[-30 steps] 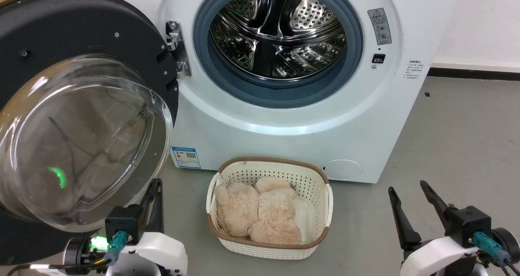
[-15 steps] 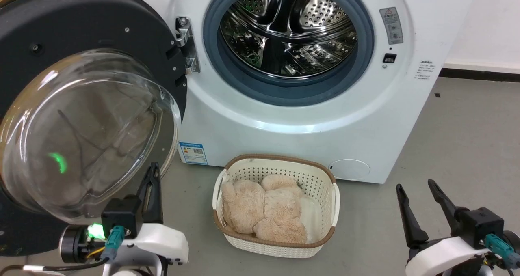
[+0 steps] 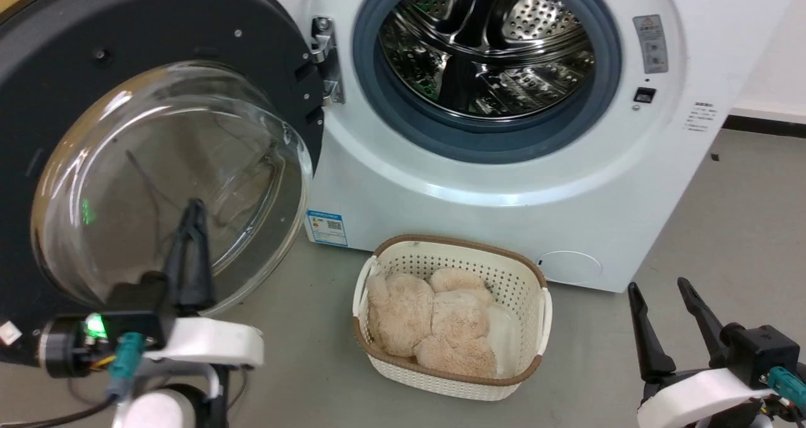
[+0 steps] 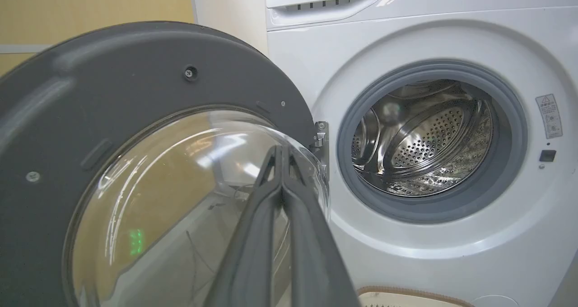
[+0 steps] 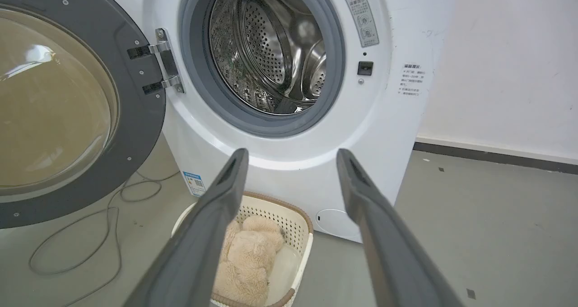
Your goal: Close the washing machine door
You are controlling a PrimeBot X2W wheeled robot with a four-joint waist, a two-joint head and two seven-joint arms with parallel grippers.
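Since a second ago the left end effector (image 3: 194,209) has clenched its fingers together and risen from the lower edge of the washing machine door (image 3: 157,44) to stand before its glass bowl; contact with the glass cannot be told. At the near right, the right end effector (image 3: 657,284) hangs released, fingers spread. Between them a cream basket (image 3: 441,387) holding a beige plush toy (image 3: 434,321) sits on the floor (image 3: 724,226), just before the washing machine (image 3: 491,214). That door stands wide open at left, hinged beside the far steel drum (image 3: 491,44).
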